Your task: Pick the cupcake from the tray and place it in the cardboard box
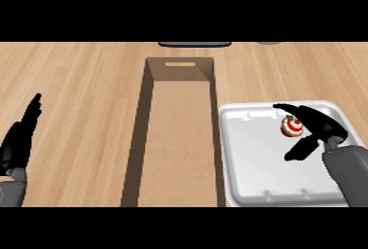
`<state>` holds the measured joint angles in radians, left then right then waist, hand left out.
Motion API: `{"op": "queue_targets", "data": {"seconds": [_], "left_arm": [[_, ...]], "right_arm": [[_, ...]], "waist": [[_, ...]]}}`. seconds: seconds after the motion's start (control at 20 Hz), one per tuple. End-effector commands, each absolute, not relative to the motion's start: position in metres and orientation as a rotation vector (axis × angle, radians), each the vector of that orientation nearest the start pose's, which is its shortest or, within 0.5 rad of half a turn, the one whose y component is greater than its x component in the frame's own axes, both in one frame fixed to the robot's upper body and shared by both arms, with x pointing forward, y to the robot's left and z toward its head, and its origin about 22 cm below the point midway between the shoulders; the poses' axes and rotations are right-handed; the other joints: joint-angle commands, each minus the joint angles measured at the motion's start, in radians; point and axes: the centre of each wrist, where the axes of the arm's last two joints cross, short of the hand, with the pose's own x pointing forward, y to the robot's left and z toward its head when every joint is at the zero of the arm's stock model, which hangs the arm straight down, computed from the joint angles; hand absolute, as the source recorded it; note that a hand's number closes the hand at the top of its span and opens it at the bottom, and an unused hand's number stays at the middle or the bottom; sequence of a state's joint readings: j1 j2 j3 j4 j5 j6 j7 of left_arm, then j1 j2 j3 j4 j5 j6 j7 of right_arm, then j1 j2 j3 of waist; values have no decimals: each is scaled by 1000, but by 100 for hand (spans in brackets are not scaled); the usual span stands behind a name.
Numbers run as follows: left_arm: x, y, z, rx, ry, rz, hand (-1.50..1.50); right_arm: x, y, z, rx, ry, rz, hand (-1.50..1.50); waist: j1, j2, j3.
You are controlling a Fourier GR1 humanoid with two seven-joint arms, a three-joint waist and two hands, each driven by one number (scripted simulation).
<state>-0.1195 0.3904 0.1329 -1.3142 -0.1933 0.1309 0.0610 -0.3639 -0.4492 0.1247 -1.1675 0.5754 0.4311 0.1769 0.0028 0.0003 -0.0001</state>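
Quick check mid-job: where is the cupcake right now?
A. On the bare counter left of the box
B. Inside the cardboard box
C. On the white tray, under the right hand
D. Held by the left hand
C. The cupcake sits on the white tray with the right hand arched over it; the cardboard box holds nothing, and the left hand rests open at the left edge.
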Motion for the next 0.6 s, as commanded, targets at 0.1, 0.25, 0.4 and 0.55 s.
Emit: {"op": "queue_targets", "data": {"seconds": [0.1, 0.25, 0.4, 0.55], "left_arm": [[248, 353, 19, 638, -1370, -211, 0], [265, 362, 24, 632, -1367, -215, 0], [253, 360, -3, 657, -1368, -214, 0], [277, 353, 24, 633, -1393, -233, 0]], "right_arm": [[325, -306, 20, -681, -1084, 1114, 150], [349, -299, 22, -746, -1075, 1114, 150], [351, -293, 30, -828, -1131, 1067, 150], [364, -295, 44, -627, -1308, 1423, 150]], "waist": [[10, -2, 1], [7, 1, 1], [3, 0, 0], [33, 11, 3]]}}
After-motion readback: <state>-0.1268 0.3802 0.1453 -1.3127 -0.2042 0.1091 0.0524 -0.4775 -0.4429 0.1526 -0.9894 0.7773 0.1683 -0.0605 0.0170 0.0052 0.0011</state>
